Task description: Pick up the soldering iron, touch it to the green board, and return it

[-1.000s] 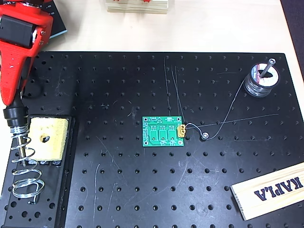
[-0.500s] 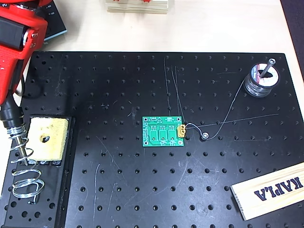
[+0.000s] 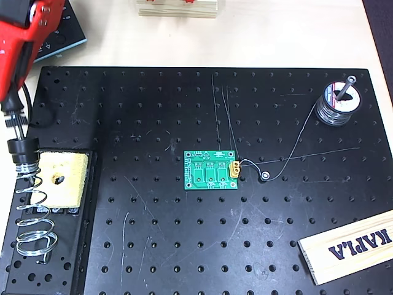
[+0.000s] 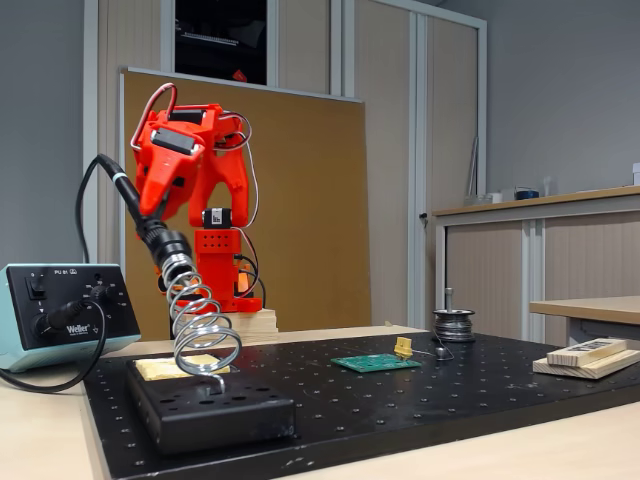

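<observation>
The soldering iron (image 3: 13,120) (image 4: 128,195) is being lifted, slanted, out of the coiled wire stand (image 3: 29,215) (image 4: 200,320), its tip hidden inside the coil and its cable arcing up to the left. My red gripper (image 3: 12,101) (image 4: 150,208) hangs right at the black handle, just above the stand's black collar. Its fingers are closed on the handle. The green board (image 3: 212,170) (image 4: 375,362) lies flat in the middle of the black perforated plate (image 3: 184,110), its yellow connector on the right edge, far from the gripper.
A yellow sponge (image 3: 61,178) lies in the stand's base. A solder spool (image 3: 336,104) stands at the back right, its wire trailing toward the board. A wooden block (image 3: 350,246) lies at the front right. The soldering station (image 4: 65,315) sits left of the plate.
The red arm has drawn back up and to the left in the overhead view, pulling the iron up out of the stand's collar. The board has not moved.
</observation>
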